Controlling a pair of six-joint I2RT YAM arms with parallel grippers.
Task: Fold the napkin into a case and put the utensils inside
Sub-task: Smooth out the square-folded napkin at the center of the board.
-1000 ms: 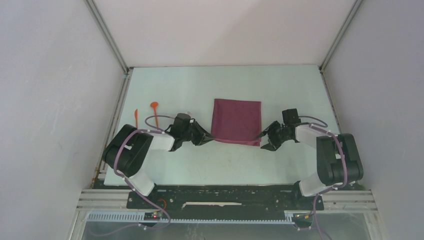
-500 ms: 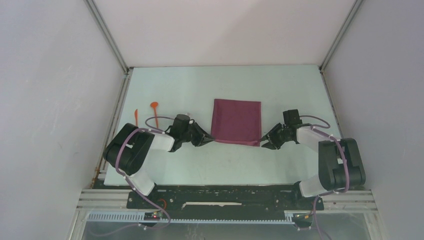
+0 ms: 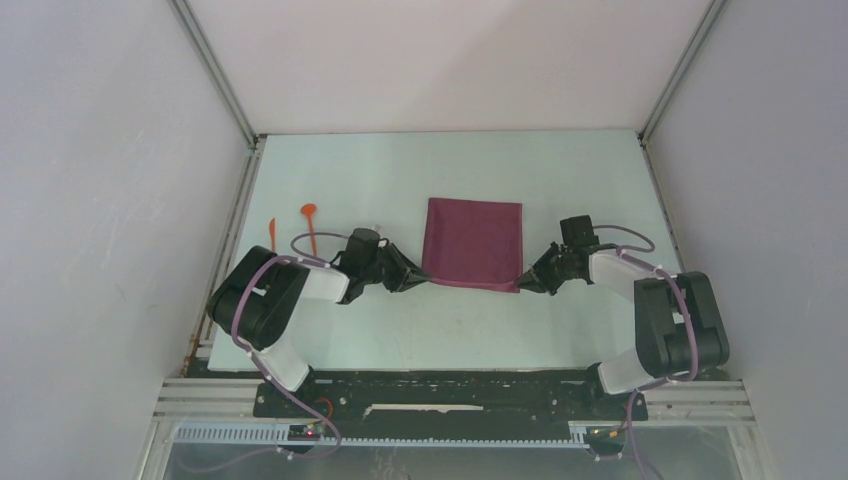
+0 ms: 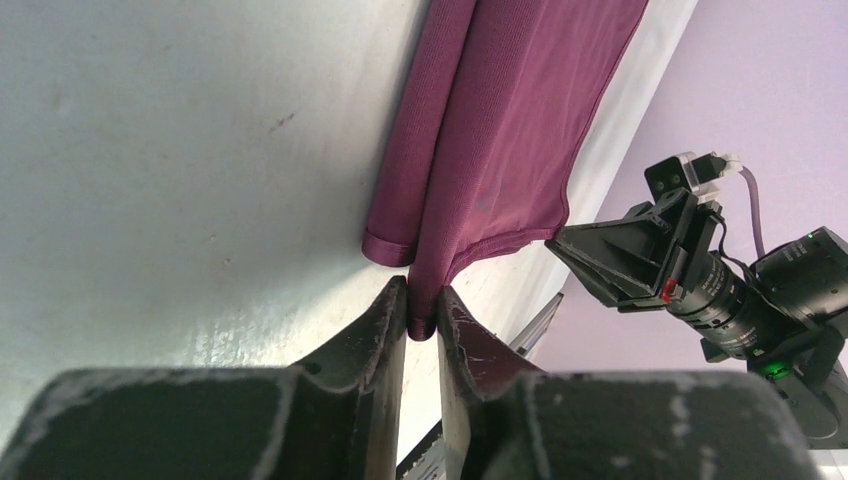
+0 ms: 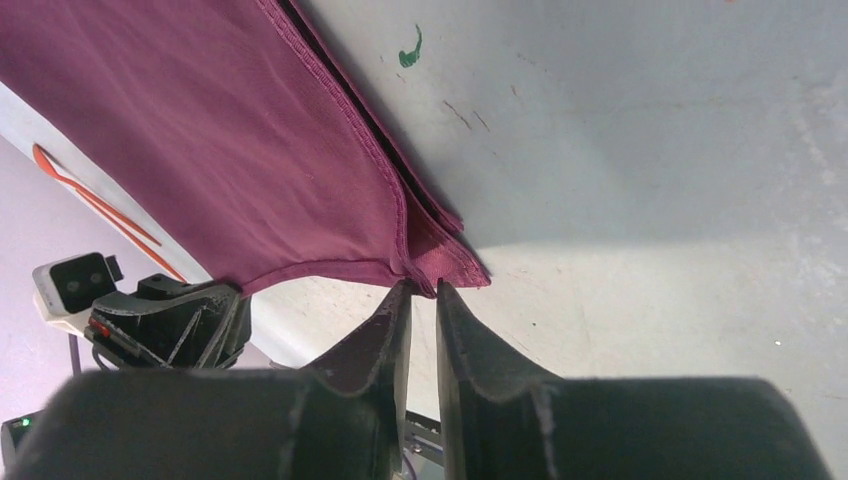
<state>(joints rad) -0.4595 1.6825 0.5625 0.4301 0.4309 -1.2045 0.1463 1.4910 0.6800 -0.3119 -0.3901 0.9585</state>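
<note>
The maroon napkin (image 3: 472,243) lies folded flat at mid-table, its near edge raised slightly between the two arms. My left gripper (image 3: 415,279) is shut on the near left corner; in the left wrist view the cloth (image 4: 510,130) is pinched between the tips (image 4: 423,298). My right gripper (image 3: 524,282) is at the near right corner, and in the right wrist view its tips (image 5: 422,290) are shut on the hem of the napkin (image 5: 220,130). Two orange utensils lie far left: one with a round end (image 3: 309,224), one thin piece (image 3: 272,234). No narrow case shape shows.
The pale table (image 3: 450,170) is enclosed by white walls with metal rails along the left (image 3: 232,235) and right sides. A small green mark (image 5: 410,48) is on the table surface near the napkin's right edge.
My right gripper has stayed at the napkin's near right corner and closed on it. The left gripper has kept its hold on the other corner.
</note>
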